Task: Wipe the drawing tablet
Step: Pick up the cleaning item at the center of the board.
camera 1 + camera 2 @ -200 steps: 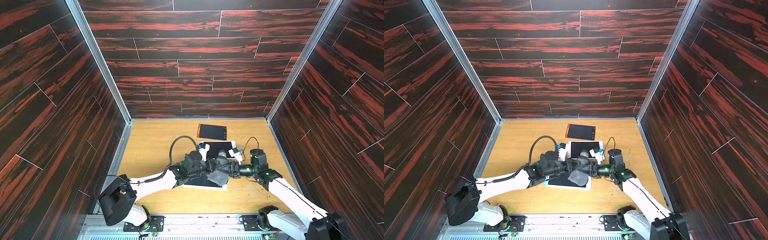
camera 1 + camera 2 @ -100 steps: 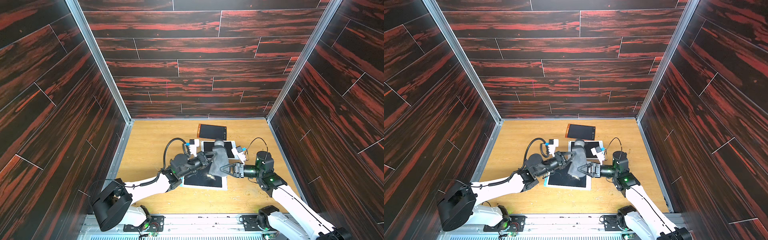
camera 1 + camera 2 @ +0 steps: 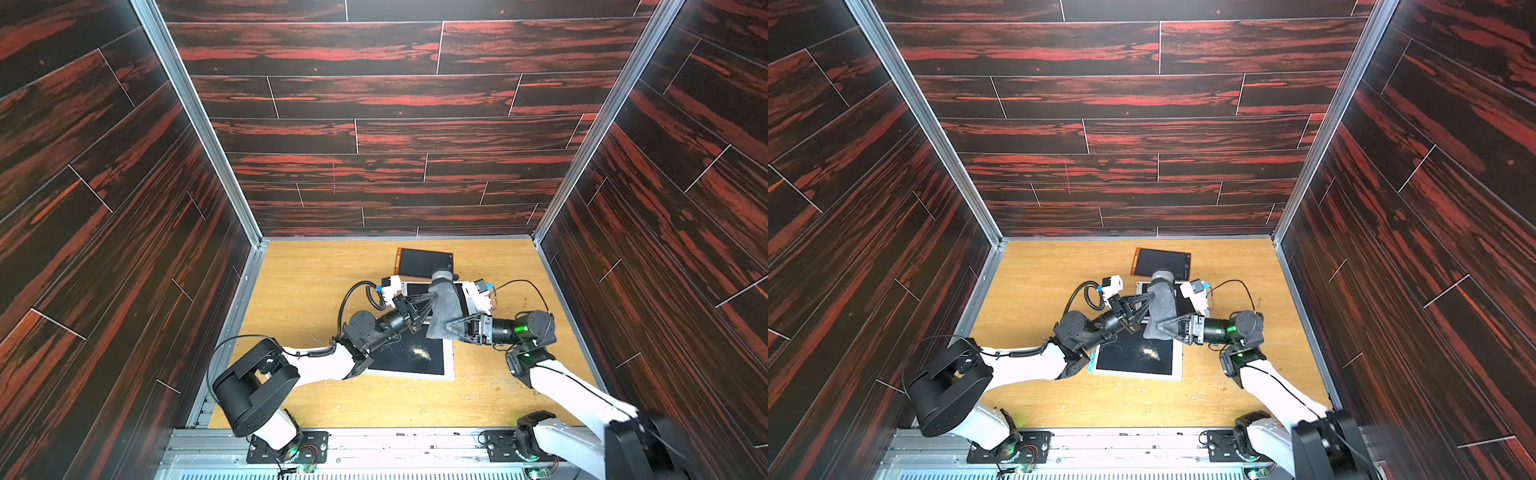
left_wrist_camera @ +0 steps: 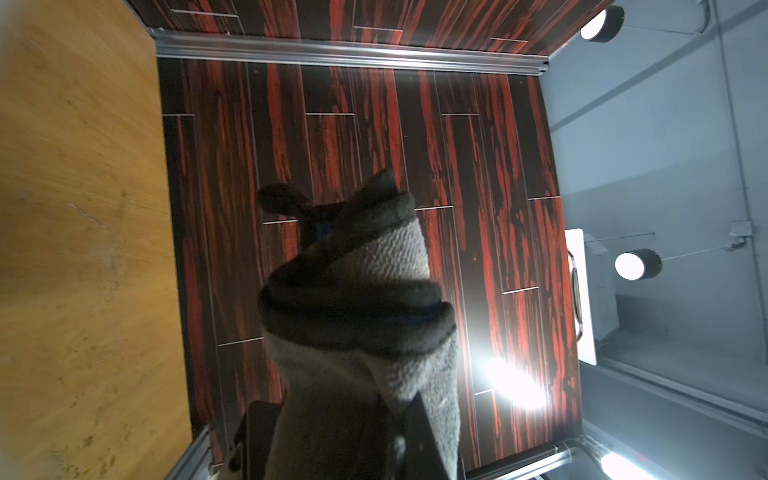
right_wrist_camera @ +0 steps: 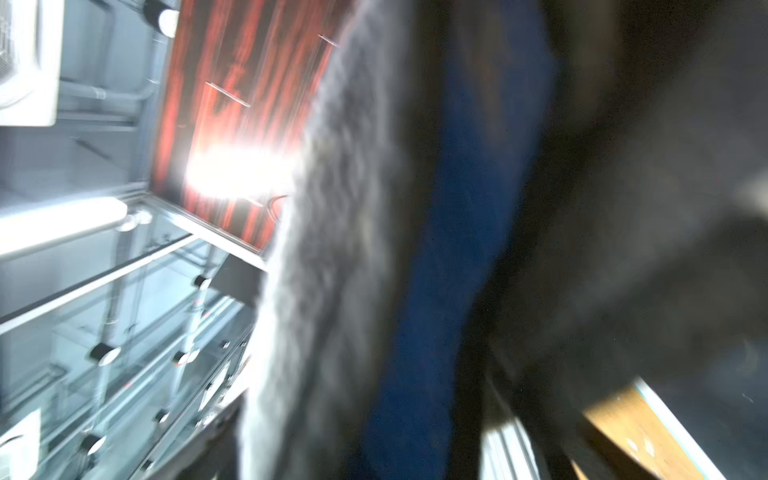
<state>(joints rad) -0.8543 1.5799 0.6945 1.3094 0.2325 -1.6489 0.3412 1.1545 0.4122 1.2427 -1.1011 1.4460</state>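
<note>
Three flat tablets lie on my light wooden bench [image 3: 316, 291]. The one I am to wipe, a white-framed drawing tablet [image 3: 409, 361] with a black screen, sits nearest the arms, around the middle, with a pale crumbly smear [image 3: 422, 353] on its screen. Behind it lies a second white-framed tablet [image 3: 1144, 286], largely covered from above, and behind that a dark tablet with an orange edge [image 3: 424, 262].

My left tool [image 3: 430, 296] is clamped on a grey fleecy cloth [image 3: 446, 303], held up off the bench; the cloth hangs over the drawing tablet's far edge. My right tool [image 3: 451, 328] has its tip at the cloth's lower end. I cannot tell whether its jaws are apart or closed, since its wrist view is a blur of grey fabric.
</note>
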